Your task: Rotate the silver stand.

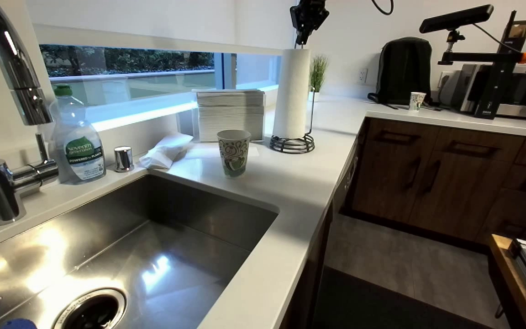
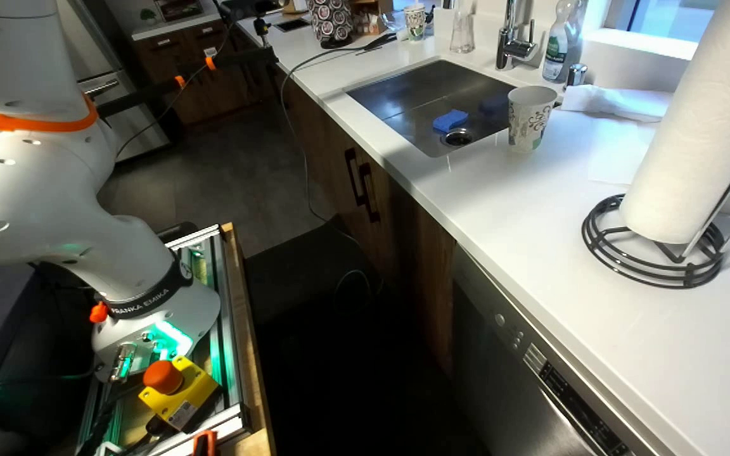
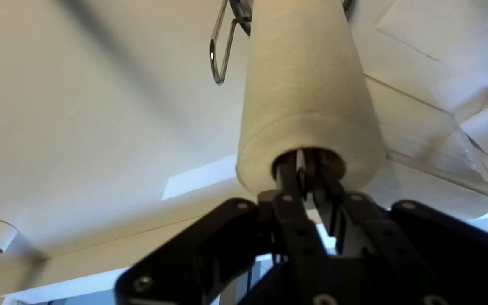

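Observation:
The silver stand is a wire paper towel holder. Its ringed base (image 1: 292, 145) rests on the counter in both exterior views (image 2: 656, 277), and its side loop shows in the wrist view (image 3: 213, 55). A white paper towel roll (image 1: 291, 93) stands upright on it and hides most of the centre post. The roll also shows in the other views (image 2: 701, 126) (image 3: 307, 76). My gripper (image 1: 301, 43) points down at the roll's top. In the wrist view its fingertips (image 3: 305, 169) are close together around the post's top at the roll's hole; the contact is partly hidden.
A paper cup (image 1: 234, 153) stands on the counter by the sink (image 1: 213, 210). A stack of folded towels (image 1: 231, 114) in a clear holder stands beside the roll, near the window. A grass plant (image 1: 318, 73) is behind it. A dish soap bottle (image 1: 78, 137) stands by the faucet.

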Controlling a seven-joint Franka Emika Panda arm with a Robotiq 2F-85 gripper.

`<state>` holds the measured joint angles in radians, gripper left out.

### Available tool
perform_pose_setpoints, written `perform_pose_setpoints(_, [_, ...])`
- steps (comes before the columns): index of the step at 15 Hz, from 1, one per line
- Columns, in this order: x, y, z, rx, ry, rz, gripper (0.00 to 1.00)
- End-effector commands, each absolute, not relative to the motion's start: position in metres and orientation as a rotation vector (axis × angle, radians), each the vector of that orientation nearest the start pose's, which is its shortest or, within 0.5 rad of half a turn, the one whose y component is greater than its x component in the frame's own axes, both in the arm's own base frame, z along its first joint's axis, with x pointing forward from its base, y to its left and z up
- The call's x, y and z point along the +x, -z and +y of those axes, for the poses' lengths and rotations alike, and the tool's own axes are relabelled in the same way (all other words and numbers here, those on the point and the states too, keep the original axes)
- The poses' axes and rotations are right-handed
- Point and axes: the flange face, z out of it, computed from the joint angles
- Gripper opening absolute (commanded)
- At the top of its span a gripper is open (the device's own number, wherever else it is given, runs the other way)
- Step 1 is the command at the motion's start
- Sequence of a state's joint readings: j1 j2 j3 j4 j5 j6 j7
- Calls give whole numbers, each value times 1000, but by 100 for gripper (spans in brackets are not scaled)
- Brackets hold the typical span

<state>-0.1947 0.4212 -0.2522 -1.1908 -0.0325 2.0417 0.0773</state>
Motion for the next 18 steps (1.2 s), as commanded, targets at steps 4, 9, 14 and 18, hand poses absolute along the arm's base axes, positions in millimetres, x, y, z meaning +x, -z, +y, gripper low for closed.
perform_pose_setpoints(4, [667, -600, -271, -3174, 664, 740, 26])
perform_pose_setpoints(9, [667, -594, -273, -3178, 638, 677, 0])
perform_pose_setpoints(14, [654, -612, -276, -3182, 568, 229, 2])
perform_pose_setpoints(18, [646, -619, -284, -3163, 502, -116, 2])
